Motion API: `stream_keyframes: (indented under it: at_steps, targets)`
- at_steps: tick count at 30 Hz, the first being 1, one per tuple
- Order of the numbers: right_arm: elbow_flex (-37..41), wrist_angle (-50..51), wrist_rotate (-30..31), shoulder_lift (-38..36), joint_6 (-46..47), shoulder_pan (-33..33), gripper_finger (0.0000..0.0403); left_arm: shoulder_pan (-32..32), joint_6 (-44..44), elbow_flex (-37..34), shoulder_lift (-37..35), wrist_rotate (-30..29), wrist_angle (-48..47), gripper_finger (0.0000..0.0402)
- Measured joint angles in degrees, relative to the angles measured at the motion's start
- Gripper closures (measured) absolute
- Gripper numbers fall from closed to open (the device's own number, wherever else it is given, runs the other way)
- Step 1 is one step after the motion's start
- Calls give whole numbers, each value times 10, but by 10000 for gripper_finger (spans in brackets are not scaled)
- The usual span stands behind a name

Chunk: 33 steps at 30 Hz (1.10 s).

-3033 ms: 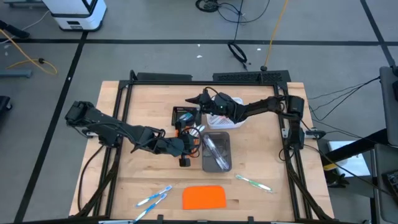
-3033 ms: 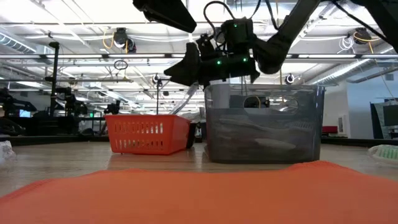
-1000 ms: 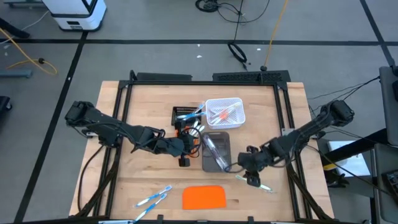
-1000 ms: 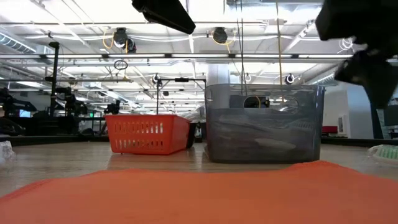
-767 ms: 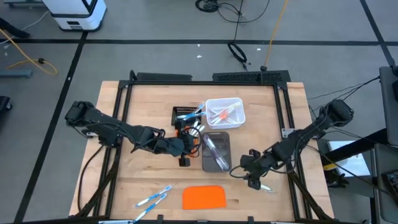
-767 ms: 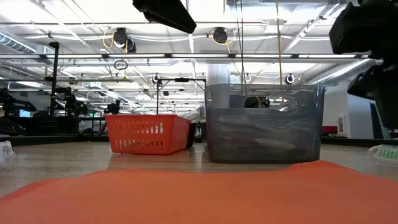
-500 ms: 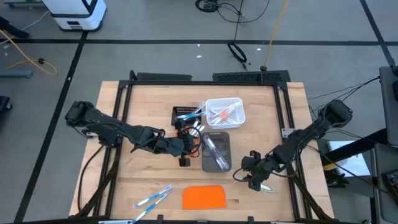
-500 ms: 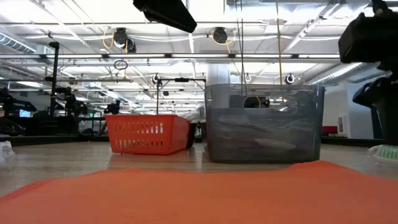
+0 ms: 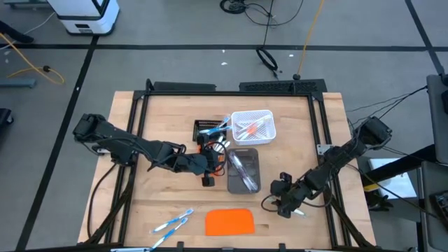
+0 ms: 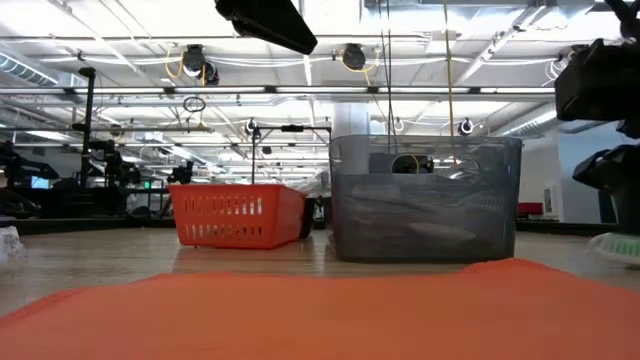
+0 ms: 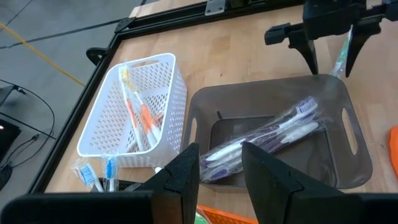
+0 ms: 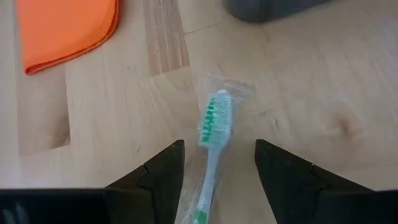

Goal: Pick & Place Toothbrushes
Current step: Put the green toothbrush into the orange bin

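Observation:
A green toothbrush (image 12: 211, 134) in a clear wrapper lies flat on the wooden table at the near right. My right gripper (image 12: 219, 165) is open and low over it, one finger on each side of the handle and clear of it; it shows in the high view (image 9: 283, 201) too. Two blue toothbrushes (image 9: 173, 222) lie near the front edge on the left. Pale toothbrushes (image 11: 267, 134) lie in the grey tray (image 9: 243, 170). My left gripper (image 11: 221, 171) hangs open above the trays with nothing between its fingers.
A white basket (image 9: 252, 128) with orange-handled brushes and a black tray (image 9: 208, 129) with blue ones stand behind the grey tray. An orange basket (image 10: 238, 215) sits beside it. A folded orange cloth (image 9: 229, 222) lies near the front edge. Bare wood surrounds the green toothbrush.
My right gripper has come down and a long way toward the table's near edge, tipping further downward, until its open fingers stand on either side of the green toothbrush. The toothbrush has stayed where it was.

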<state>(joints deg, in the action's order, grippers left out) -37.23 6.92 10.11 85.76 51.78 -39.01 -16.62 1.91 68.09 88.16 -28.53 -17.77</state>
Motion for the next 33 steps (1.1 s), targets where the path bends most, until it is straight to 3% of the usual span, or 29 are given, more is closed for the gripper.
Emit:
stream_keyframes:
  at_steps: [4,14,23,33]
  targets:
    - [0,3,6,1,-2,-4,247,0,0,0,0,0,0,279]
    - [0,3,9,4,-15,-4,391,0,0,0,0,0,0,279]
    - [1,10,-34,-38,-39,-5,398,4,-1,0,0,0,4,279]
    - [1,-12,57,-187,-175,-3,401,13,0,0,0,0,20,279]
